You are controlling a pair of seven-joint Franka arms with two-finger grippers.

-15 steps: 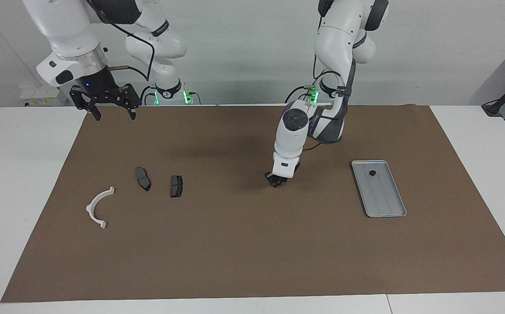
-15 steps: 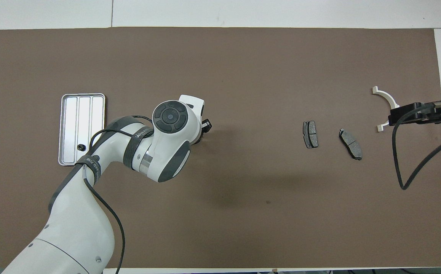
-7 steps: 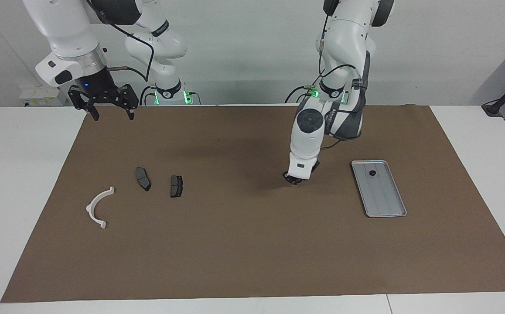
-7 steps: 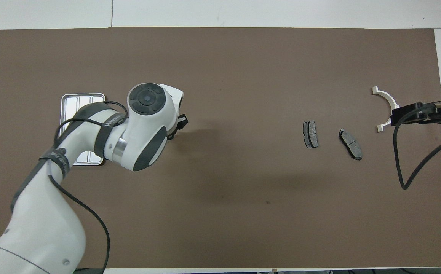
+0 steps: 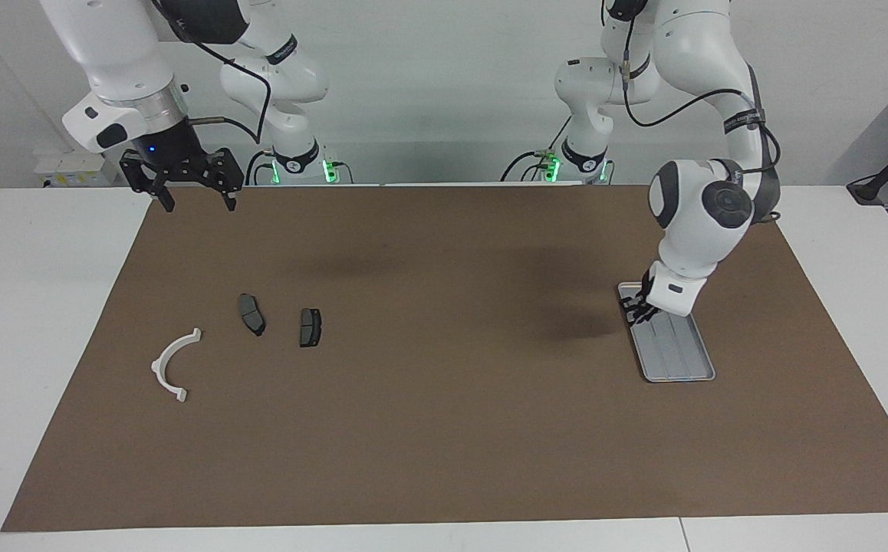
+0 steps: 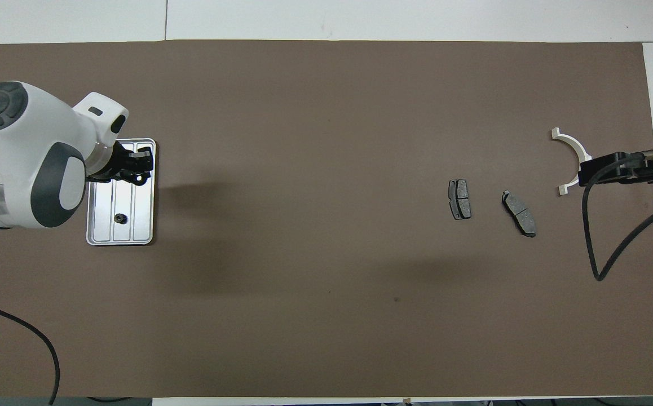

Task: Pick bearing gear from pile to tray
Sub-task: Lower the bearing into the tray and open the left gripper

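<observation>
The silver tray [image 5: 678,353] [image 6: 135,225] lies toward the left arm's end of the brown mat. One small black bearing gear [image 6: 119,218] rests in it. My left gripper [image 5: 638,308] [image 6: 137,169] hangs over the tray, shut on another small black bearing gear [image 6: 139,179]. What is left of the pile lies toward the right arm's end: a white half-ring bracket [image 5: 173,363] [image 6: 572,155] and two dark grey pads [image 5: 251,313] [image 5: 310,326]. My right gripper [image 5: 200,205] [image 6: 581,173] waits open and high over that end.
A brown mat [image 5: 429,429] covers most of the white table. The right arm's black cable [image 6: 614,248] loops over the mat beside the pads [image 6: 459,199] [image 6: 519,213].
My left arm has swung from the middle of the mat toward its own end and now hangs over the tray, still shut on the small gear. The right arm has not moved.
</observation>
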